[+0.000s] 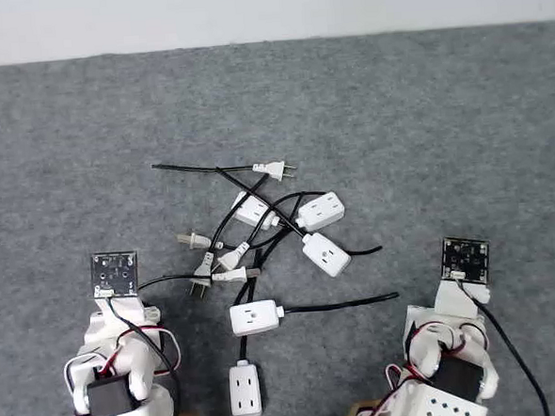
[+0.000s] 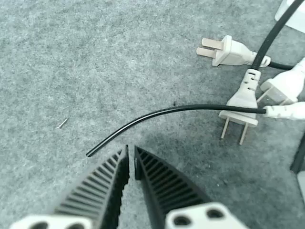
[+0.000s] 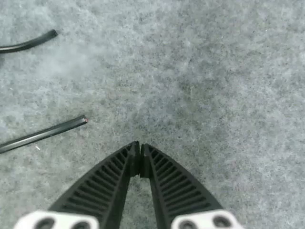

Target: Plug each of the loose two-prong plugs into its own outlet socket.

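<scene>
Several loose plugs (image 1: 203, 268) and five white sockets (image 1: 256, 317) lie tangled mid-bench (image 1: 441, 113), between the two arms. Left jaws are closed on nothing, their tips just short of a black cable end (image 2: 90, 153). The nearest plug (image 2: 240, 98) lies beyond it, prongs pointing back toward them. Right jaws are closed and empty over bare felt, with a cut cable (image 3: 47, 132) nearby.

Left arm (image 1: 113, 369) and right arm (image 1: 447, 363) sit folded back at the table's near edge, well apart. Jaws on both are pinched together with nothing in them, angled down at the table.
</scene>
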